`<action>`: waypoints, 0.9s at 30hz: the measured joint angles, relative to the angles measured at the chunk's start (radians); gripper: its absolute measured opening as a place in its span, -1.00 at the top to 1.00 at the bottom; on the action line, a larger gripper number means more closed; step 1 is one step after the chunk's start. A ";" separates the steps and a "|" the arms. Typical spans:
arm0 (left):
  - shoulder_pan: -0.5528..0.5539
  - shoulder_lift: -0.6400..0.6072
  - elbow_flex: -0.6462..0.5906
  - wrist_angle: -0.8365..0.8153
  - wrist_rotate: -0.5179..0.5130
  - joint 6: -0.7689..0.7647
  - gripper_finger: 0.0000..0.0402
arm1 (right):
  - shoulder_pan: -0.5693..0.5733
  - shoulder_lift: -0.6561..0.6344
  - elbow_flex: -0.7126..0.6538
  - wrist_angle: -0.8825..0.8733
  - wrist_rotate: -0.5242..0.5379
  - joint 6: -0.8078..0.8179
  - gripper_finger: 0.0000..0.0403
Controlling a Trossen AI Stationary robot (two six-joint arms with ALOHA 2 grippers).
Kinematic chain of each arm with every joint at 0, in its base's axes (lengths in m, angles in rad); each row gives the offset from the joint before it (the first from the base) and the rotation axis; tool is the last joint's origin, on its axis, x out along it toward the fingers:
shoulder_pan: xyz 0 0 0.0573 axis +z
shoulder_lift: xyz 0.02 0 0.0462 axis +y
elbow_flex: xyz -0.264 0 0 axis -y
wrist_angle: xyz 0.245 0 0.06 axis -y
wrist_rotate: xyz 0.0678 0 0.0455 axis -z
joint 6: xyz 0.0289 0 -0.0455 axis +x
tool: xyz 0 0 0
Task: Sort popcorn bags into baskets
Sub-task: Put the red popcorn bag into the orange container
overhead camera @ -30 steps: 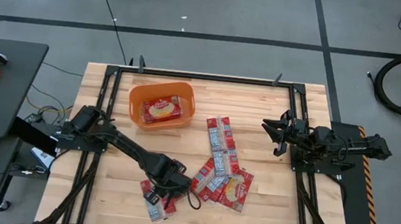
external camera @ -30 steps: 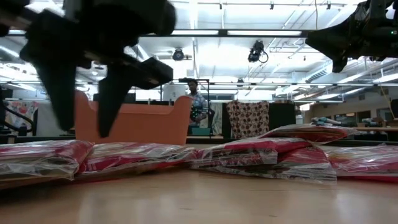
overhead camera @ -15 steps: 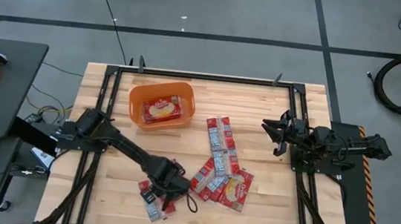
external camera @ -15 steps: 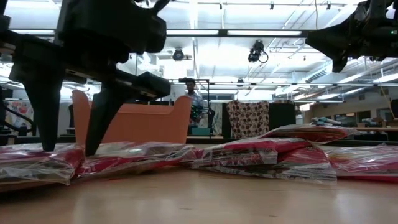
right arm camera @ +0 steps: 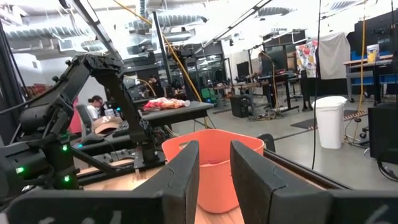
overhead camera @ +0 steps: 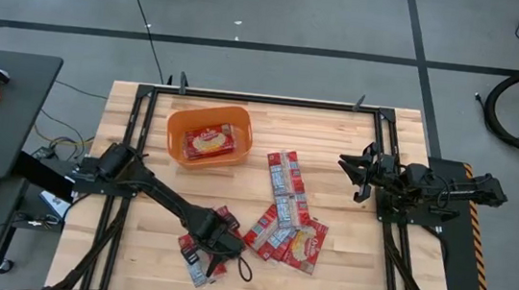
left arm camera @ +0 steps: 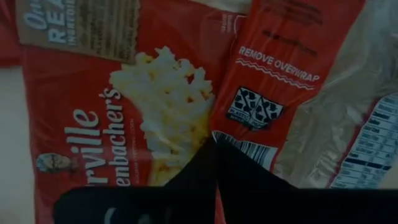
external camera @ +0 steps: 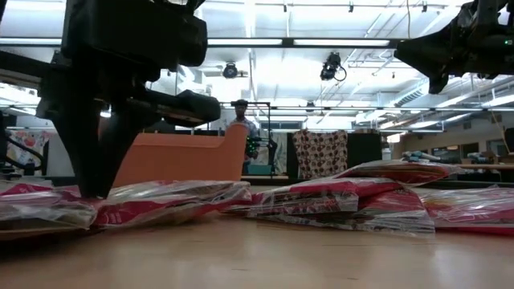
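Currently grasping: left gripper (overhead camera: 218, 253) pressing onto popcorn bag (overhead camera: 198, 252); fingers look together, pinching its edge.
Right gripper (overhead camera: 353, 174): waiting, fingers slightly apart.
Advice: gripping one bag only.

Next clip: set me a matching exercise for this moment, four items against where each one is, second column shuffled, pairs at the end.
Items:
1. left pincer
2. right pincer
3. orange basket
4. packet in the basket

Places:
A. lying inside the tub
B. raised above the table's right side, away from the bags
C. far left part of the table
D. down on the loose popcorn bags at the near edge

Pairs: 1-D, 2-B, 3-C, 4-A
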State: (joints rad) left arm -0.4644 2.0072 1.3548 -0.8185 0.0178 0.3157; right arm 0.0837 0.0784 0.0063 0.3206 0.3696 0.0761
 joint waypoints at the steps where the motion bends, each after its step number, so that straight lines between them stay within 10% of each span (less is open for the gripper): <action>1: 0.000 -0.002 0.002 -0.006 -0.004 -0.018 0.96 | 0.000 0.000 0.000 0.000 0.000 0.000 0.53; 12: 0.054 -0.006 0.247 -0.354 -0.038 -0.069 0.99 | 0.000 0.000 0.000 -0.001 0.002 0.000 0.53; 22: 0.167 -0.009 0.503 -0.569 -0.341 -0.105 0.99 | 0.000 0.000 0.000 -0.001 0.003 0.000 0.53; 27: 0.189 -0.012 0.512 -0.569 -0.265 -0.209 0.99 | 0.000 0.000 0.000 -0.001 0.002 0.000 0.53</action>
State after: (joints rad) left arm -0.2756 1.9957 1.8673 -1.3879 -0.2472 0.1063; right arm 0.0840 0.0784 0.0063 0.3199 0.3721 0.0761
